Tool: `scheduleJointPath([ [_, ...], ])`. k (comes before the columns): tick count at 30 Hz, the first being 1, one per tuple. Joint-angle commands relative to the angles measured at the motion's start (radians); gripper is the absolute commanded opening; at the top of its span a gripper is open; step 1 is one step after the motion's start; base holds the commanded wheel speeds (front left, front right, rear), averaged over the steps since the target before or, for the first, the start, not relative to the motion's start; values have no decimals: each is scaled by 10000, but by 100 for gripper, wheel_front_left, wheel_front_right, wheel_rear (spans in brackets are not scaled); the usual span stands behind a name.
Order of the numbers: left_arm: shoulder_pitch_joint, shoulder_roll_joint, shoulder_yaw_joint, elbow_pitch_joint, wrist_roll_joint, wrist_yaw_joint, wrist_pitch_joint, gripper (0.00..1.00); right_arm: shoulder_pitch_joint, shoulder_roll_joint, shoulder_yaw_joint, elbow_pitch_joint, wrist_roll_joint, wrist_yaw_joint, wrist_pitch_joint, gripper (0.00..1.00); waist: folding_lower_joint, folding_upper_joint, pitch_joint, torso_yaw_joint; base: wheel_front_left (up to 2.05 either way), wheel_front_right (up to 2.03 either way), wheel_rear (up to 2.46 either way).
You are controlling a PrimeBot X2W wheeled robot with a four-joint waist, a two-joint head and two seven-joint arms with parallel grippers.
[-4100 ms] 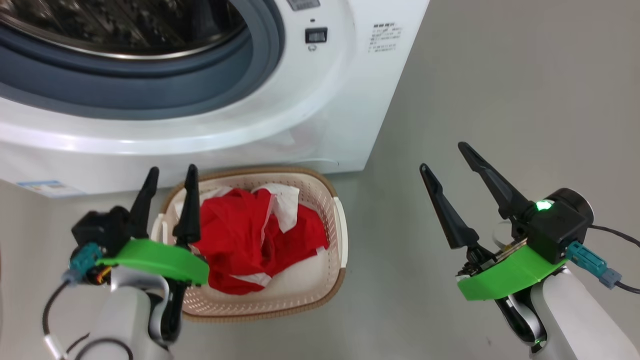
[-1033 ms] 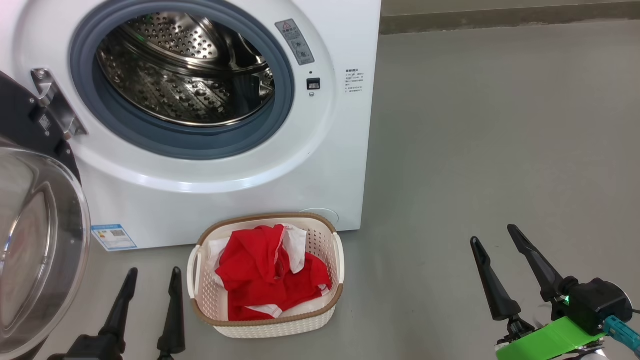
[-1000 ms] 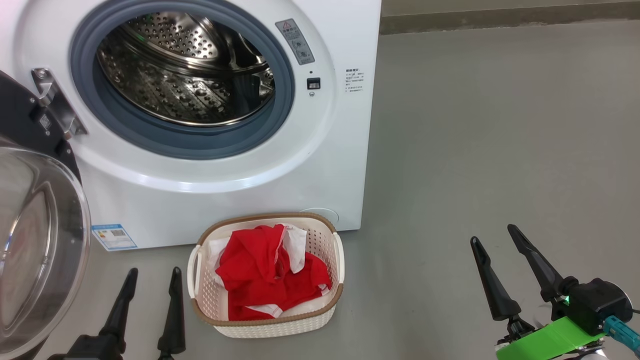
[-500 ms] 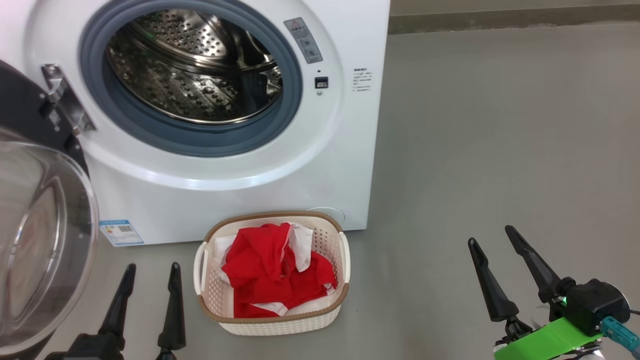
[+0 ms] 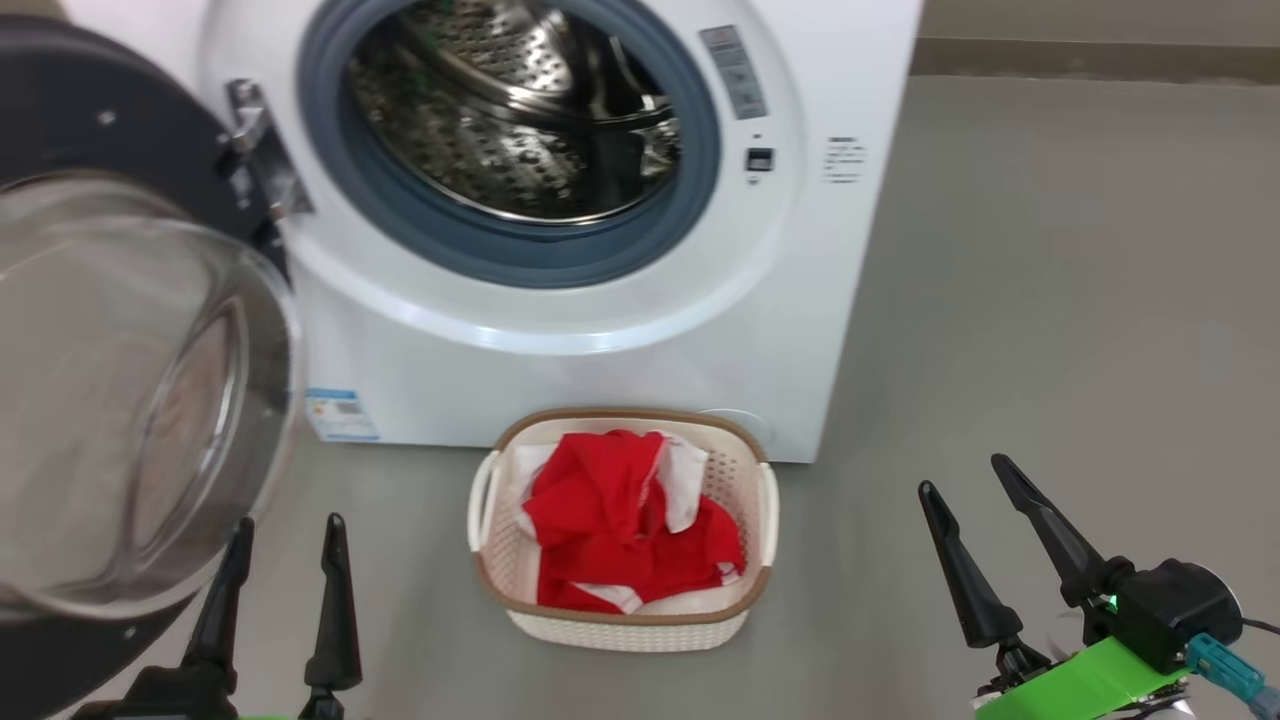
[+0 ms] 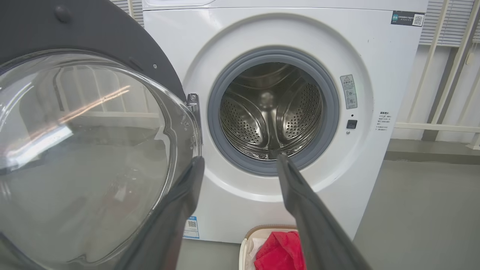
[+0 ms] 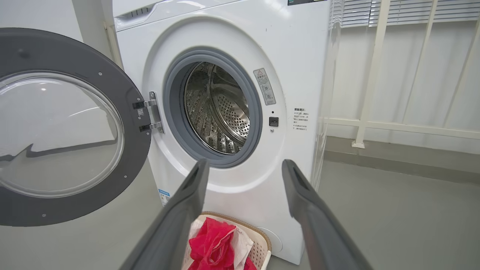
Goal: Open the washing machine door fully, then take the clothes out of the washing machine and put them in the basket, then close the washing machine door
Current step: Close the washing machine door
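Note:
The washing machine (image 5: 600, 350) stands with its steel drum (image 5: 520, 110) showing nothing inside. Its door (image 5: 120, 390) hangs wide open at the left, glass bowl bulging toward me; the door (image 7: 63, 131) also shows in the right wrist view. The red clothes (image 5: 625, 525) lie in the basket (image 5: 620, 620) on the floor in front of the machine. My left gripper (image 5: 285, 535) is open and empty at the lower left, just below the door's rim. Off to the lower right, well clear of the basket, my right gripper (image 5: 965, 475) is open with nothing between its fingers.
Grey floor (image 5: 1050, 300) spreads out to the right of the machine. A pale wall with white rails (image 7: 405, 127) stands behind and right of it. The open door takes up the space at the left.
The head camera has pulled back and swung left, so machine and basket sit further right in the picture and the door looms larger. Both grippers stay open and low.

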Motion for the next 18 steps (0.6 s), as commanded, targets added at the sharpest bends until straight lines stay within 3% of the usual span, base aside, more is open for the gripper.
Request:
scheduleJointPath([
  [1, -103, 130, 335, -299, 74, 33, -76, 100, -494, -162, 250, -260, 27, 63, -65, 100, 0, 0, 117, 652, 0, 0, 0],
  [18, -225, 136, 282, -347, 125, 255, -76, 100, -725, -318, 547, -344, 55, 63, -65, 100, 0, 0, 244, 2647, 0, 0, 0],
])
